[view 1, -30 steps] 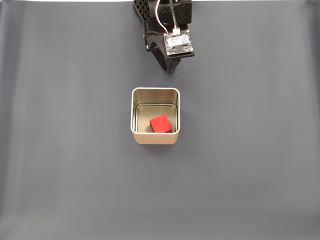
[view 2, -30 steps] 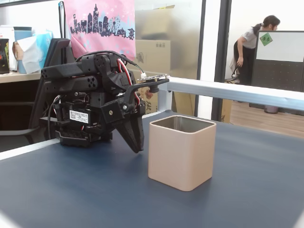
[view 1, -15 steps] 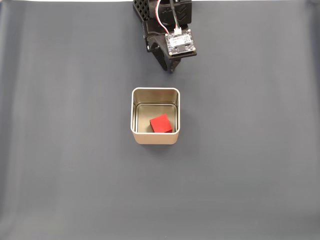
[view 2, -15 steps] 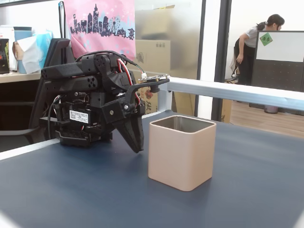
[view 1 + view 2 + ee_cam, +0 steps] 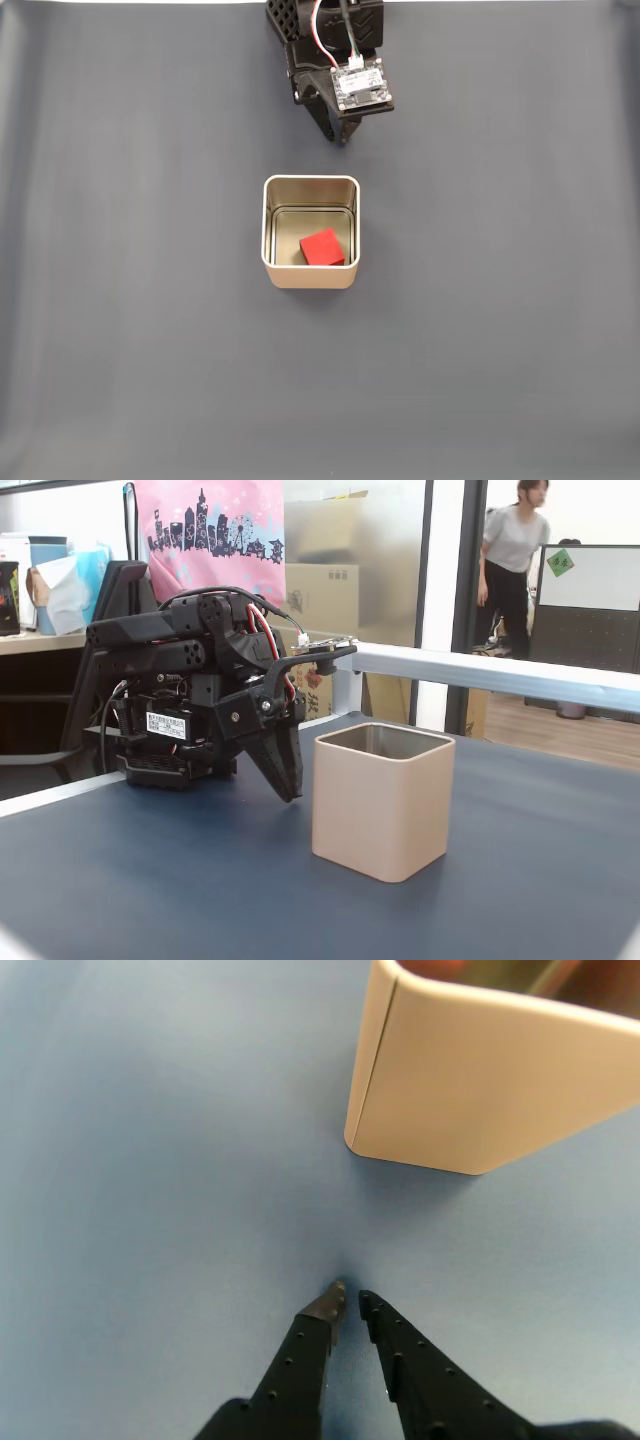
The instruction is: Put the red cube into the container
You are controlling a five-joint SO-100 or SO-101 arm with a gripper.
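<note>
your red cube [image 5: 322, 247] sits inside the container [image 5: 310, 283], toward its 4 o'clock corner in a fixed view. your gripper [image 5: 341, 138] hangs at the tin's 12 o'clock, apart from it, jaws nearly closed and empty.

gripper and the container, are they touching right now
Apart. In a fixed view from above, the gripper sits beyond the container with bare table between them; the wrist view shows the same gap.
</note>
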